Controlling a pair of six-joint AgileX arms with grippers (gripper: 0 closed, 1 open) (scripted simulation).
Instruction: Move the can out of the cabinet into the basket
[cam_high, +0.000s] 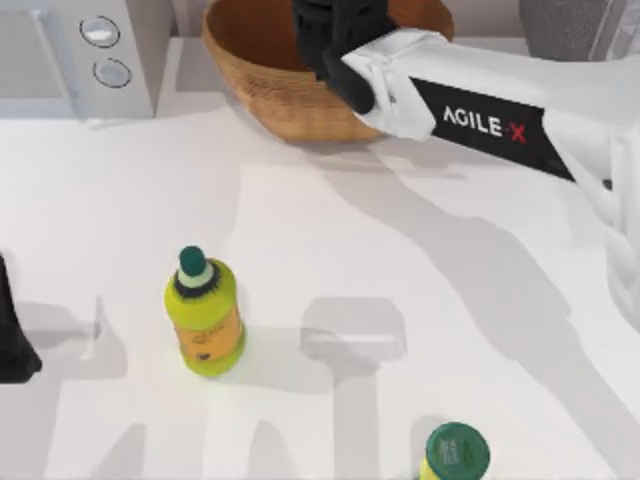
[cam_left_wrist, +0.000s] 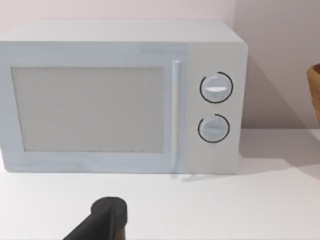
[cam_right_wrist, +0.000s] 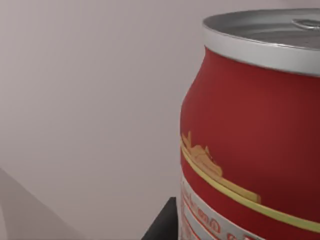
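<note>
Bottles number 2: 1 (cam_high: 205, 318) at the surface's (cam_high: 420, 250) left-centre, 1 (cam_high: 456, 453) at the near edge. 1 microwave (cam_high: 75, 50), 1 basket (cam_high: 300, 85), 1 can (cam_right_wrist: 250, 140). Left gripper (cam_high: 12, 340) sits parked at the left edge. Right gripper (cam_high: 335, 30) reaches over the basket with the can close against it; I cannot tell how wide its jaws stand.

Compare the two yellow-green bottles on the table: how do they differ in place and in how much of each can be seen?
The left bottle stands mid-table, toward the left, its cap, label and whole body in sight. The near bottle sits at the table's near edge, toward the right, cut off so that mostly its round green cap is seen. Both have green caps and yellow-green bodies, and neither gripper touches them.
</note>
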